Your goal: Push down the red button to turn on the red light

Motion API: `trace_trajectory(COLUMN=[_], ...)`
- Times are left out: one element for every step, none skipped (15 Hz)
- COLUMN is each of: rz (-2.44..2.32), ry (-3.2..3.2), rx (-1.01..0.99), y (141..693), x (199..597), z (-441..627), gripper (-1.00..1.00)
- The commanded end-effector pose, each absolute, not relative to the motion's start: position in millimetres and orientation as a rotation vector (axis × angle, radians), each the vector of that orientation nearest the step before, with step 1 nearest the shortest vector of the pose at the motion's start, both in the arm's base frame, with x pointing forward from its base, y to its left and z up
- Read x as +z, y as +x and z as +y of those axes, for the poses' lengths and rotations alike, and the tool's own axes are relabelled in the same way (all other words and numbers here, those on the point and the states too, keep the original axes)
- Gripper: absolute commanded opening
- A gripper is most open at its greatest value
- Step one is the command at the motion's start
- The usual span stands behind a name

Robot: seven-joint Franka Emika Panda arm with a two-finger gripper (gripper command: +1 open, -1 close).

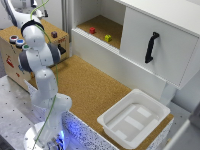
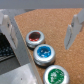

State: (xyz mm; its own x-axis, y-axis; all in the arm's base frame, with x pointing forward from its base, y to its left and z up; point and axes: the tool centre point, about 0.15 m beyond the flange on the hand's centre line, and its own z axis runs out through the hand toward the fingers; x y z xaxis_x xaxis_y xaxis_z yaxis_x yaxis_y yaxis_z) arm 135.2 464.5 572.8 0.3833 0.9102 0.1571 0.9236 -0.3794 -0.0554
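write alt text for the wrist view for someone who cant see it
Seen from above, three round buttons sit in a diagonal row on a cork-topped box: the red button, then a blue button, then a green button cut off at the frame edge. The open gripper hovers with the red button between its blurred fingers.

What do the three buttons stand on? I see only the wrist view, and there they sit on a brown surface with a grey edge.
Observer: They stand on top of a wooden box, at the exterior view's left, beside the cork table.
Operator: Is something else on this box?
Observer: Yes, a small dark red block lies on its top, apart from the buttons.
Operator: Which button is farthest from this block?
Observer: The red button. It is at the end of the row away from the block, and the blue button comes next.
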Motion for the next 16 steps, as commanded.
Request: trace_trajectory(rz=[-1.766,-1.787,-1.8,-1.812,-1.826,-1.839,-1.848,-1.852,-1.848,-1.873,-1.895,-1.948,-1.997,-2.026,-2.061,-2.078], ry=[-2.42,-2.413,-2.407,-2.4,-2.383,-2.374,-2.375,-2.375,-2.35,-2.314,-2.304,-2.316,-2.32,-2.313,-2.313,-2.31], rx=[-0.266,-0.263,-0.258,-0.238,-0.206,-0.185,-0.167,-0.158,-0.135,-0.133,-0.135,-0.155,-0.151,-0.149,-0.152,-0.166], y=[109.8,107.8,104.8,102.1,98.2,94.8,94.1,96.0,99.2,103.5,107.8,116.3,121.9,126.1,130.1,133.4], x=[553.5,552.2,549.6,546.7,544.4,542.6,539.7,538.0,539.1,543.0,544.0,543.4,541.6,540.7,537.5,534.7], z=[508.4,520.9,532.2,542.8,551.8,558.5,564.1,570.7,578.0,587.6,593.2,601.2,605.6,608.8,611.5,613.2], gripper=[1.0,1.0,1.0,1.0,1.0,1.0,1.0,1.0,1.0,1.0,-1.0,-1.0,-1.0,-1.0,-1.0,-1.0])
